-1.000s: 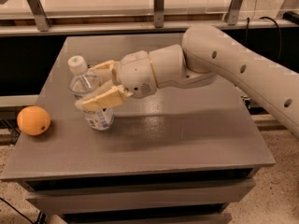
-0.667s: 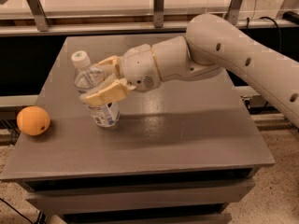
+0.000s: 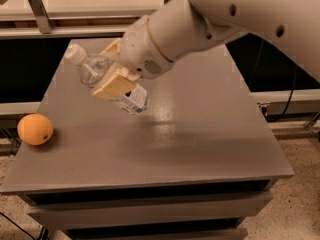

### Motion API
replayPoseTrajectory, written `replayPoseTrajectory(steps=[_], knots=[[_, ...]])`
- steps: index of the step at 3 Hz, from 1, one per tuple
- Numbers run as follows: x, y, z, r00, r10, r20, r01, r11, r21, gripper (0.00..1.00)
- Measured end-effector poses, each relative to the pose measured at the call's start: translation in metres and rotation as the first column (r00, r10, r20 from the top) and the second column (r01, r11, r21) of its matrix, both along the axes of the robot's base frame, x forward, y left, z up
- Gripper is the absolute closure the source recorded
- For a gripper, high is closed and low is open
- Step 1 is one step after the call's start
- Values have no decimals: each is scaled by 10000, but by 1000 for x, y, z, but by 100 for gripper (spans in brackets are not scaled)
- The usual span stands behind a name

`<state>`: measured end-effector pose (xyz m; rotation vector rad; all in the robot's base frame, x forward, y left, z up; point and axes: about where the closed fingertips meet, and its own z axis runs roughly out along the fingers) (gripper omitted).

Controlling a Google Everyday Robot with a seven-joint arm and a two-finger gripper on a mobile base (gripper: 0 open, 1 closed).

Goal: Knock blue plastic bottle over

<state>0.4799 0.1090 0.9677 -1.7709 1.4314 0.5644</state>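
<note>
My pincer (image 3: pixel 106 69) is over the far left part of the gray surface (image 3: pixel 200 149), and its fingers are closed around the blue plastic bottle (image 3: pixel 92 68), gripping it across the middle. One tan finger (image 3: pixel 117 86) lies across the near side of the bottle, and the other peeks out behind it on the far side. The bottle sits right between the two, tilted hard. Its pale cap (image 3: pixel 75 54) points up and away to the left of the pincer, and its labeled lower end (image 3: pixel 135 99) slants down to the right beneath my wrist. That lower end hangs clear above the surface. The clear upper part of the bottle pokes out to the left of my fingers. My arm (image 3: pixel 225 19) comes in from the upper right, thick and pale, and covers the back of the surface behind the pincer. Well off to the lower left of the pincer, an orange fruit (image 3: pixel 35 129) rests on the surface near its left edge, well apart from the bottle and from me. A soft sheen shows on the surface just right of the bottle's lower end.
</note>
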Motion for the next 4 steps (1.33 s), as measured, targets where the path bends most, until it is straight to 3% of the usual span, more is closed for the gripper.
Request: replayPoseTrajectory(steps=[1, 2, 3, 4], knots=[[-26, 7, 4, 9999, -38, 148, 69, 9772, -2123, 100], [-32, 18, -13, 9977, 678, -6, -619, 9067, -4172, 100], [-18, 10, -45, 9909, 1323, -239, -1174, 7654, -6327, 100], [1, -13, -75, 9908, 1268, -467, -1118, 5753, -8103, 82]])
